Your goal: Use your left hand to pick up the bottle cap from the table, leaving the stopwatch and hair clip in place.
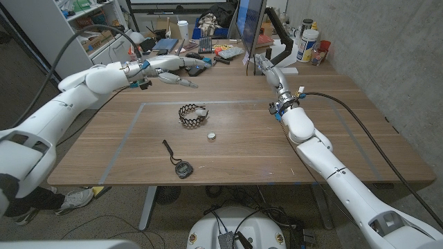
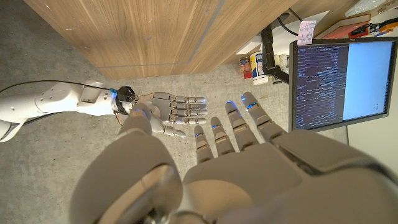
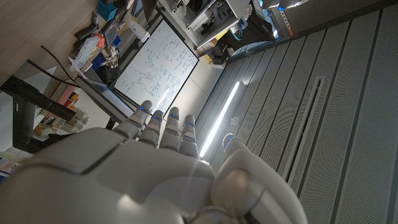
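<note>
A small white bottle cap (image 1: 212, 136) lies near the middle of the wooden table (image 1: 242, 162). A black wavy hair clip (image 1: 192, 115) sits just behind it to the left. A black stopwatch (image 1: 183, 169) with its cord lies closer to the front edge. My left hand (image 1: 174, 71) hovers at the far left of the table, fingers stretched out and apart, holding nothing. In the left wrist view my left hand (image 2: 230, 155) is spread, with my right hand (image 2: 177, 113) beyond it. My right hand (image 1: 268, 69) is raised at the far right, fingers straight. In the right wrist view my right hand (image 3: 158, 162) holds nothing.
Grey tape marks a rectangle (image 1: 131, 131) on the table around the three items. A monitor (image 1: 249, 24), bottles (image 1: 308, 43) and desk clutter (image 1: 208, 48) crowd the far edge. Shelves (image 1: 86, 21) stand at the back left.
</note>
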Available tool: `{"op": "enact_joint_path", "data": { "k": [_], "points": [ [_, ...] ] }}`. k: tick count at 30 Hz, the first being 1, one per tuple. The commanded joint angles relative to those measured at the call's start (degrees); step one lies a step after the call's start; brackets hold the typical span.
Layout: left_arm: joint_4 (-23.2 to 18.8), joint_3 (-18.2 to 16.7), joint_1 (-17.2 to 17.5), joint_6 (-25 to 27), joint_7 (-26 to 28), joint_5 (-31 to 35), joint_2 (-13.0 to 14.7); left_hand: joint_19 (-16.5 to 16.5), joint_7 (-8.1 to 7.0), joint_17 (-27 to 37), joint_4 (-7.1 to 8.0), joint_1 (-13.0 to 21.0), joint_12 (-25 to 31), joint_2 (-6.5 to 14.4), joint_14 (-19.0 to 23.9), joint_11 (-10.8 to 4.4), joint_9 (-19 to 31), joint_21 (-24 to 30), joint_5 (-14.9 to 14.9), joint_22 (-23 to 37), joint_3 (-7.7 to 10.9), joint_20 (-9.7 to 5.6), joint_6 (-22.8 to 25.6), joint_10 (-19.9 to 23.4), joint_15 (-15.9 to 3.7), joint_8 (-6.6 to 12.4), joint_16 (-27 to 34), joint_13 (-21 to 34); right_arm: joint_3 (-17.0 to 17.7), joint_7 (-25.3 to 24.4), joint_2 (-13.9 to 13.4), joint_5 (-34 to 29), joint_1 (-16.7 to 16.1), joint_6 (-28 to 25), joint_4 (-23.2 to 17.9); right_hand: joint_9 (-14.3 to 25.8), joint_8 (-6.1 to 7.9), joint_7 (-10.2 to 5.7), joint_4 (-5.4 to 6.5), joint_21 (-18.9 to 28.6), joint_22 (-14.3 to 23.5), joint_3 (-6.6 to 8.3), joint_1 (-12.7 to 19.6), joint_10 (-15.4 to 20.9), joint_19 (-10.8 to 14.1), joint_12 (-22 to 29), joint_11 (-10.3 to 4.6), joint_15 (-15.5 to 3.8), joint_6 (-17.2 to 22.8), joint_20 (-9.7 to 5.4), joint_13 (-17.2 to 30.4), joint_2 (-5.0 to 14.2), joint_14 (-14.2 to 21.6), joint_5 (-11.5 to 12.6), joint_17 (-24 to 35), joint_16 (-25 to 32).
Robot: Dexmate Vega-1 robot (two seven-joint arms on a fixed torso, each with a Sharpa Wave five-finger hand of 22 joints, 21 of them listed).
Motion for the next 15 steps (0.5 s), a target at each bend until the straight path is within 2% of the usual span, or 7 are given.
{"op": "enact_joint_path", "data": {
  "k": [1,15],
  "points": [
    [-1.75,1.17,-1.27,-0.02,-3.43,1.49,0.39,0.29,-0.08,0.45,-0.75,1.72,0.55,0.10,0.76,0.04,0.21,-0.06,0.62,0.15,0.35,0.13,1.07,1.21,-4.15,0.46,0.52,0.37,0.53,-0.79,-0.19,0.16,-0.96,0.43,-0.33,0.17,-0.12,0.00,-0.02,-0.22,0.28,-0.08,-0.12,0.35,0.00,0.01,0.10,-0.02,0.35,-0.07,0.20,-0.18,-0.02,0.23,0.33,-0.17],
    [-3.62,2.13,-2.26,-0.15,-7.40,2.52,1.26,0.88,-0.68,0.90,-1.74,4.98,0.58,-0.24,1.21,-0.53,0.19,-0.23,1.16,0.15,0.76,-0.97,2.74,2.40,-4.84,0.84,0.54,0.58,0.50,-1.95,-0.45,-1.09,-1.82,-0.04,-1.36,0.17,-0.12,-0.06,0.14,-0.30,0.29,-0.20,-0.35,0.43,0.04,-0.01,0.14,-0.05,0.43,-0.06,0.20,-0.20,0.02,0.24,0.36,-0.14]
  ]
}}
